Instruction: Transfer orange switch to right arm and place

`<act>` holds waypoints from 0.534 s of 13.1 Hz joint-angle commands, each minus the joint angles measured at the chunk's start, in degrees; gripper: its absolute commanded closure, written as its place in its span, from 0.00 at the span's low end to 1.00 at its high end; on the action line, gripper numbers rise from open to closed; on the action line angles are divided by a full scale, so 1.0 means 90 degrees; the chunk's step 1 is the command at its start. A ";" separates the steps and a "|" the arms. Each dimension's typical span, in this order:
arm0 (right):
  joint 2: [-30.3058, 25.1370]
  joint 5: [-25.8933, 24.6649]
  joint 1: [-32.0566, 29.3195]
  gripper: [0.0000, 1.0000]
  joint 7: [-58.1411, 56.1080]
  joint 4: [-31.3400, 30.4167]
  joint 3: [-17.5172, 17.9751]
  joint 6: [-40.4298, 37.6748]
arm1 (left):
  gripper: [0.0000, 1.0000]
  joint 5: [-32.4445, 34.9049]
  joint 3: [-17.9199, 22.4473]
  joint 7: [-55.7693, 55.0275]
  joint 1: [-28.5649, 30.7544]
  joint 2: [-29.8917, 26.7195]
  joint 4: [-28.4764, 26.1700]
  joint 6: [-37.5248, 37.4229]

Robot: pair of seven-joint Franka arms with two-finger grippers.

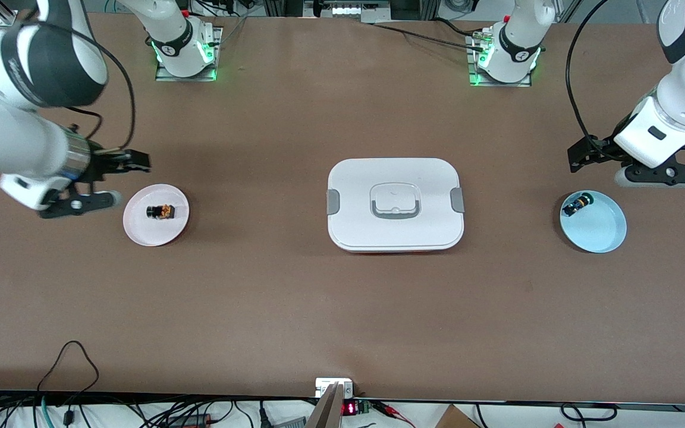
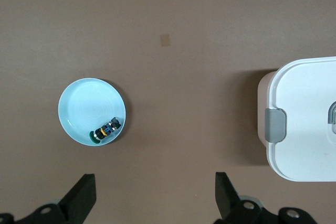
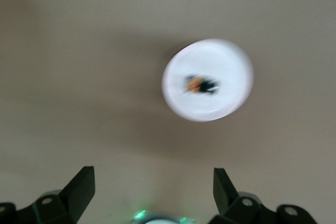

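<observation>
Orange switch [image 1: 161, 211] lies in pink dish [image 1: 140, 233] toward the right arm's end. Right gripper [image 1: 140, 161] is over table beside the dish, jaws apart, empty. Left gripper [image 1: 580, 156] is over table beside blue dish [image 1: 601, 235], jaws apart. Left wrist view resolves green switch [image 2: 106, 129] against that dish's rim. White lidded box [image 1: 395, 204] at centre. Brown table [image 1: 342, 309]; cables along its edge nearest the front camera.

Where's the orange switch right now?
The orange switch lies in the pink dish toward the right arm's end of the table, level with the white lidded box at mid-table. The right claw hangs open by the dish's rim.
</observation>
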 commanded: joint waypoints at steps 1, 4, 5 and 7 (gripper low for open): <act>-0.0122 -0.0213 -0.0314 0.00 0.0180 0.0112 -0.0061 0.0688 | 0.00 -0.0030 -0.0022 -0.0053 0.0006 0.0016 0.0128 -0.0131; -0.0307 0.0743 -0.0891 0.00 0.0230 0.0122 -0.0061 0.0729 | 0.00 -0.0011 -0.0031 -0.0053 -0.0004 0.0026 0.0128 -0.0092; -0.0317 0.0668 -0.0863 0.00 0.0238 0.0103 -0.0052 0.0652 | 0.00 -0.0011 -0.0031 -0.0053 -0.0004 0.0026 0.0119 -0.0082; -0.0677 0.0550 -0.0863 0.00 0.0248 -0.0509 -0.0042 0.0854 | 0.00 -0.0011 -0.0031 -0.0053 0.0015 0.0036 0.0119 -0.0082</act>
